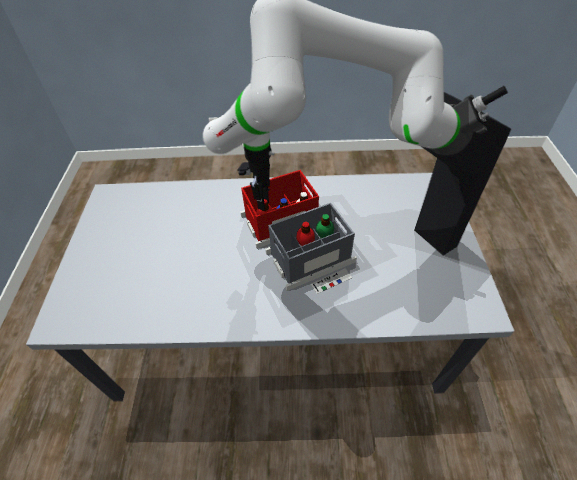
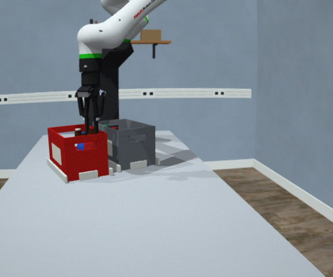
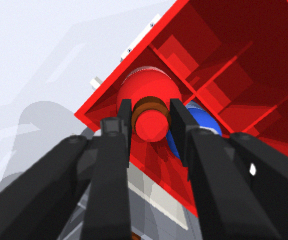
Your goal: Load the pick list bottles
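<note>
Wrist view: my gripper [image 3: 150,113] points down into the corner cell of the red crate [image 3: 219,45], its two black fingers on either side of a bottle's neck.
Grip: my fingers stand narrow, closed on the neck of the red-label bottle [image 3: 151,97]; its red cap and brown neck show between the pads, the red body below them.
Held bottle: it stands upright in the crate's corner cell nearest the table's open side; I cannot tell whether its base is off the crate floor.
Neighbour: a blue-label bottle [image 3: 204,120] sits in the next cell, just beside my right-hand finger as the wrist view shows it.
Red crate from above: my gripper [image 1: 263,202] reaches into the left end of the red crate [image 1: 257,219]; a blue cap [image 1: 283,201] and a white cap [image 1: 304,195] show in cells further along.
Red crate from the side: my gripper [image 2: 90,126] dips just below the rim of the red crate [image 2: 92,154], where a brown bottle top [image 2: 77,131] rises beside it.
Grey crate: the grey crate [image 1: 324,258] stands touching or just beside the red one, nearer the table's front; it holds a red-label bottle [image 1: 305,235] and a green-label bottle [image 1: 324,225], both upright, in adjacent rear cells.
Pick list: the paper strip [image 1: 332,282] lies on the table against the grey crate's front side, with green, red and blue marks; the counts are too small to read.
Table: both crates sit flat on the grey table [image 1: 148,268] between pale corner blocks.
Arm: my white arm [image 1: 329,46] arches over from the black pedestal [image 1: 459,186] at the table's right rear.
</note>
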Robot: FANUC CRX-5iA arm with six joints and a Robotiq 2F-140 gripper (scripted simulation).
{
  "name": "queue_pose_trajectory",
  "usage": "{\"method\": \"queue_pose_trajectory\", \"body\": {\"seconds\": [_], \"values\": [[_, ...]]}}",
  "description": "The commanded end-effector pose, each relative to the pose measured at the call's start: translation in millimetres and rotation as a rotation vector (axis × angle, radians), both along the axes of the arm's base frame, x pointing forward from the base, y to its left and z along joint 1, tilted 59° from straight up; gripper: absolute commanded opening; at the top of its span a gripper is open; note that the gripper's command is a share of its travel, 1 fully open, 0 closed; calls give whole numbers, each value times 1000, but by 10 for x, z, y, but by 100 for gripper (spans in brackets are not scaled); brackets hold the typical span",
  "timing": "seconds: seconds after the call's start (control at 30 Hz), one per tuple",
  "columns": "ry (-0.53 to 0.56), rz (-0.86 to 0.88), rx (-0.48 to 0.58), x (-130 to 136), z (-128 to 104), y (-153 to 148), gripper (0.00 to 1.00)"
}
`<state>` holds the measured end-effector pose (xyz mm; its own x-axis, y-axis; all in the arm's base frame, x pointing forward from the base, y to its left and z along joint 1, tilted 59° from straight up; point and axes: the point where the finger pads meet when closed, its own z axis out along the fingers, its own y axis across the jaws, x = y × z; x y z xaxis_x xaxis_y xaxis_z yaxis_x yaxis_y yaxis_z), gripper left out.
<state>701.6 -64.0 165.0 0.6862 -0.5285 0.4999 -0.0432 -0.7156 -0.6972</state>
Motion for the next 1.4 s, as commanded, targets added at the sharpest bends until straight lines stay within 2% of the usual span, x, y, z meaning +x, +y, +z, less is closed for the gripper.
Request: {"method": "queue_pose_trajectory", "body": {"seconds": [0.0, 1.37], "values": [[-1, -1, -1, -50, 42, -41, 10], [-1, -1, -1, -475, 341, -307, 10]]}}
